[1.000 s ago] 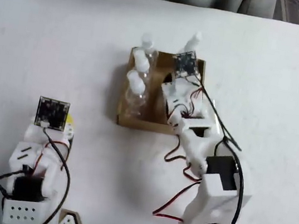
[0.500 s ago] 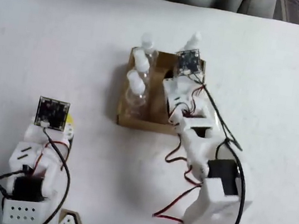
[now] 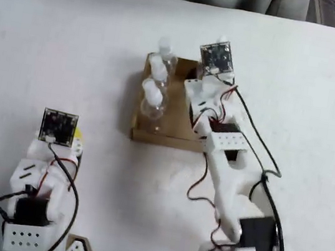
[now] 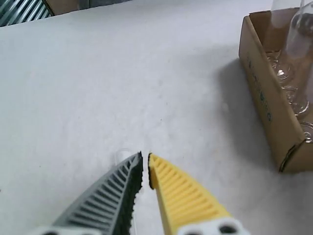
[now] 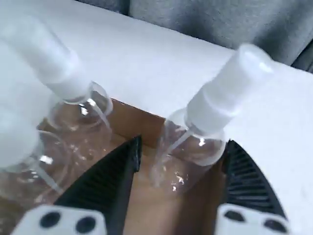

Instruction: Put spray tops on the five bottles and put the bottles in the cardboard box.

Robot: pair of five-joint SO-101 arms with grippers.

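A clear, white-capped bottle (image 5: 195, 142) was seen in the cardboard box (image 5: 132, 120), between the released, black right fingers (image 5: 122, 166). The ribbed left fingers (image 4: 176, 191) were clenched above the white desk (image 4: 122, 88).

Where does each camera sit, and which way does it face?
High view: fixed above, looking down on the table, both arms and the cardboard box.
Left wrist view: on the left arm, facing past the shut left gripper toward the box's side.
Right wrist view: on the right arm, facing the open right gripper astride a bottle in the box.
Shared: all show the box.
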